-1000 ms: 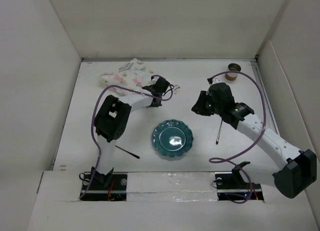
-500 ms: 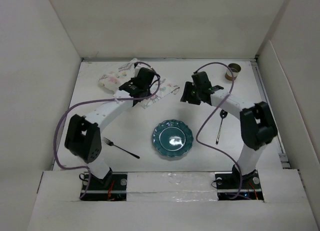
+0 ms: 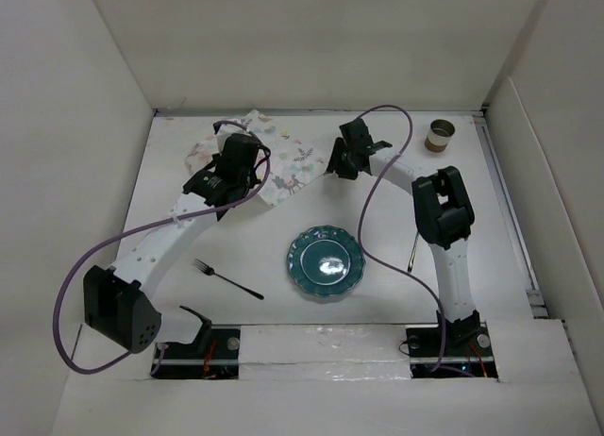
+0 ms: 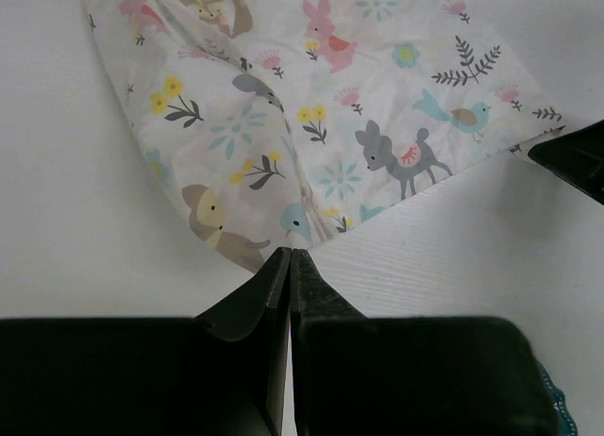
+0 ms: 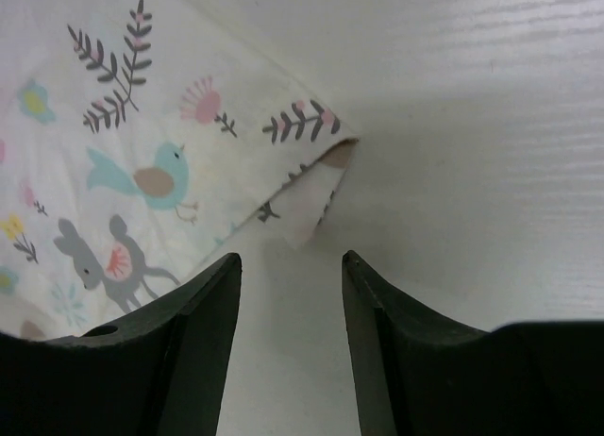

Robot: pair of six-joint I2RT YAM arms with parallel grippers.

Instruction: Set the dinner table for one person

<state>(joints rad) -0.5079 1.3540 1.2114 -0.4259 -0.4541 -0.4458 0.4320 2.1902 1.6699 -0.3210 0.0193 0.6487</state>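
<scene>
Two grippers meet the placemat [image 4: 359, 125], which the left one holds partly lifted off the dinner table [image 5: 472, 125]. Our left gripper [image 4: 290, 255] has its jaws pressed together on the cloth's near edge, and a raised fold runs away from the tips. Our right gripper [image 5: 290, 261] stands with jaws apart and nothing between them; a turned-over corner of the cloth lies just ahead of the gap. Behind both, toward our bases, sits a teal plate [image 3: 326, 262], with a fork [image 3: 229, 279] behind the left gripper. Off to the right gripper's right stands a cup [image 3: 440, 134].
</scene>
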